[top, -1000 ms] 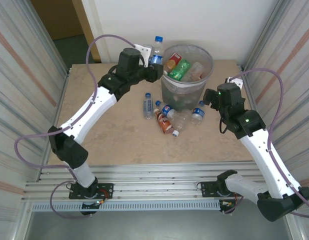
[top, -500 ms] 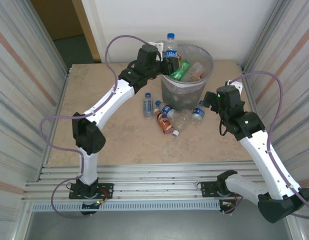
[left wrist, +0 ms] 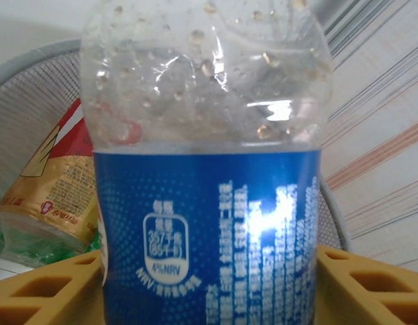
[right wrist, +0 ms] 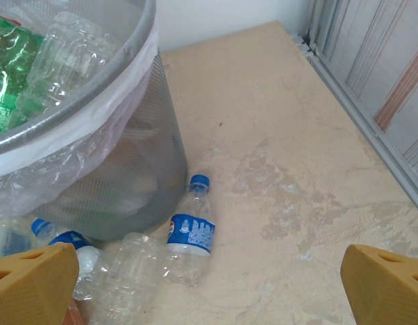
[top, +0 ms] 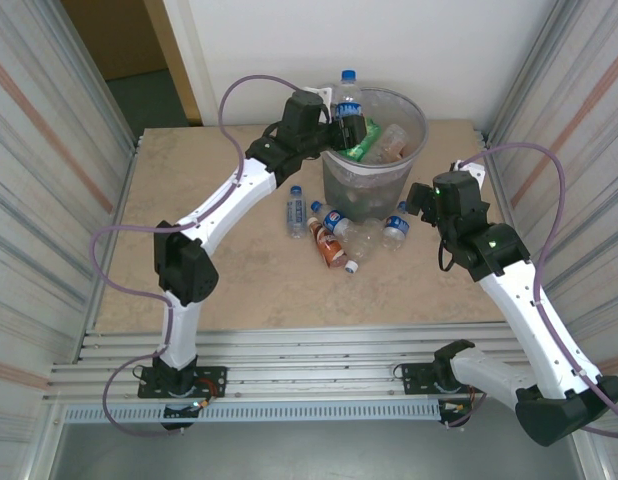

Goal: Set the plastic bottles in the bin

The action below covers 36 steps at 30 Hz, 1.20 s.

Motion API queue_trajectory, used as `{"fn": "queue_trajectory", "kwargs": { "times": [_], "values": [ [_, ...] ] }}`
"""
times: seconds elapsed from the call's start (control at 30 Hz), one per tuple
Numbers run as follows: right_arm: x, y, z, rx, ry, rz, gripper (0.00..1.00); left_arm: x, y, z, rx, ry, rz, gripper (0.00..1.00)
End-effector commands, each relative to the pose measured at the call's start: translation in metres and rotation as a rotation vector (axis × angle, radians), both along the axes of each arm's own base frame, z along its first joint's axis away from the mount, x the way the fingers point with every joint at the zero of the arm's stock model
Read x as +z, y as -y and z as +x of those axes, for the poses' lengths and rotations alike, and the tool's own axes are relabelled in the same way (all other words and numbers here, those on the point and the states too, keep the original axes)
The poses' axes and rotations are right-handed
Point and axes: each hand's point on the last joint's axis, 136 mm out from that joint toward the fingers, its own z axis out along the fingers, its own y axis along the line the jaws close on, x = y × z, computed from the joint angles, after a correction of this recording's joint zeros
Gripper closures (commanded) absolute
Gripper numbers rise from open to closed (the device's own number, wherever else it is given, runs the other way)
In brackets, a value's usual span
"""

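Left gripper (top: 350, 130): starting to open around a blue-label bottle (top: 347, 98). On your left wrist view one yellow finger (left wrist: 50, 291) is at each side of the label.
Held bottle: upright with its blue cap on top, long axis vertical, raised at the left side of the bin (top: 419, 140).
Key relation: the bin's mouth lies just to the right of your gripper and below it. From above, the bottle looks to be inside the rim line, but its base is hidden, so you can't be sure it clears.
Bin contents: packed near the top. An orange-label bottle (left wrist: 57, 179) and a green bottle (top: 367, 150) lie right beside your held one, so it will likely land on the pile, not drop deep.
Next call: my read is you finish letting go here, or nudge a touch toward the centre first. A tall upright bottle released at the edge could tip out.
Right gripper (right wrist: 209, 277): fingers wide apart and holding nothing, raised well above the table by the bin's right side.
Nearest pick for it: a blue-cap bottle (right wrist: 190, 233) lies on the table (top: 239, 270) against the foot of the bin. It is ahead of your right fingers, cap pointing away.
Loose bottles (top: 334, 235): a cluster on the table in front of the bin, between your two arms.
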Motion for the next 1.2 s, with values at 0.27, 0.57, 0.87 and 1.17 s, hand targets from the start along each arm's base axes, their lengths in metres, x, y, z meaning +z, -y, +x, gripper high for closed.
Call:
{"fn": "queue_trajectory", "kwargs": {
  "times": [0.27,0.57,0.87,1.17],
  "values": [
    [0.003,0.0,0.004,-0.017,0.01,0.027,0.02,0.031,-0.002,-0.007,0.008,0.067,-0.027,0.24],
    [0.0,-0.002,0.006,-0.01,-0.005,0.024,0.02,0.048,-0.015,-0.014,0.038,0.141,0.014,0.27],
    [-0.02,-0.007,0.008,-0.003,-0.056,0.041,0.02,0.077,-0.049,-0.036,0.108,0.27,0.07,0.27],
    [-0.068,-0.023,0.008,0.02,-0.158,0.14,0.02,0.082,-0.103,-0.071,0.213,0.364,0.116,0.12]
  ]
}}
